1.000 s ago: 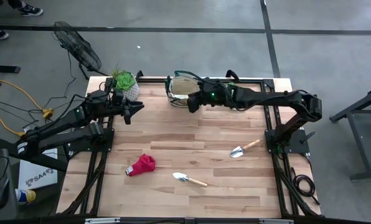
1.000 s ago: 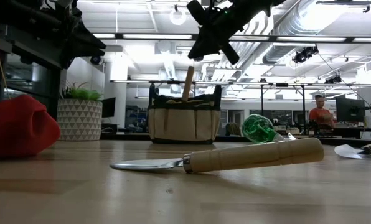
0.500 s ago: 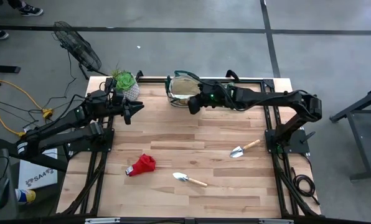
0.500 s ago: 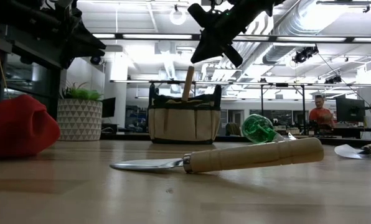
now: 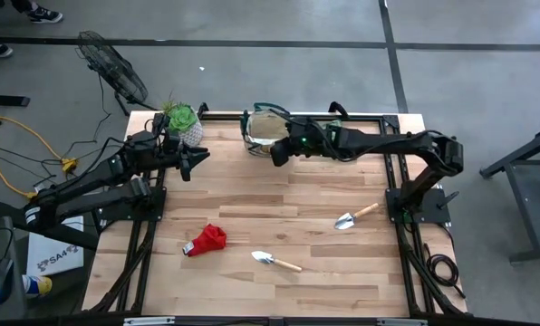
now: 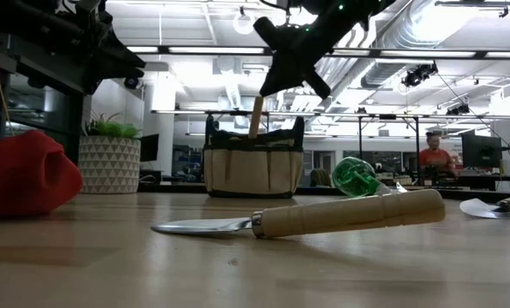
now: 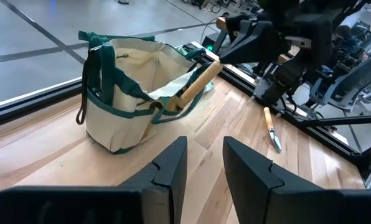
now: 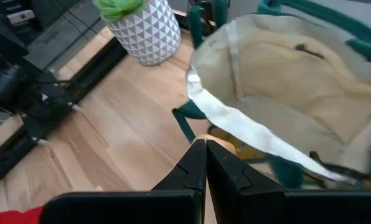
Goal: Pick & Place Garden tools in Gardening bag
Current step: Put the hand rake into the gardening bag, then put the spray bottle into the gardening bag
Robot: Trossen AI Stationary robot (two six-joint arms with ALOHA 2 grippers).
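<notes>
Two arms in view: the right arm reaches across the table's far edge, its right gripper (image 5: 277,152) clenched empty above the gardening bag (image 5: 263,129), where a wooden handle (image 6: 257,115) protrudes. Left gripper (image 5: 192,161) waits beside the plant pot (image 5: 188,132), fingers parted, holding nothing.

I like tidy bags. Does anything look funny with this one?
Yes. A wooden handle sticks slantwise out over the bag's rim instead of lying inside, and the rim sags there.

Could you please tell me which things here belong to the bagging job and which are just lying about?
Job: bag; trowel handle sticking out of it; two trowels on the table; red cloth; green plastic piece.
Lying about: potted plant; fan.
</notes>
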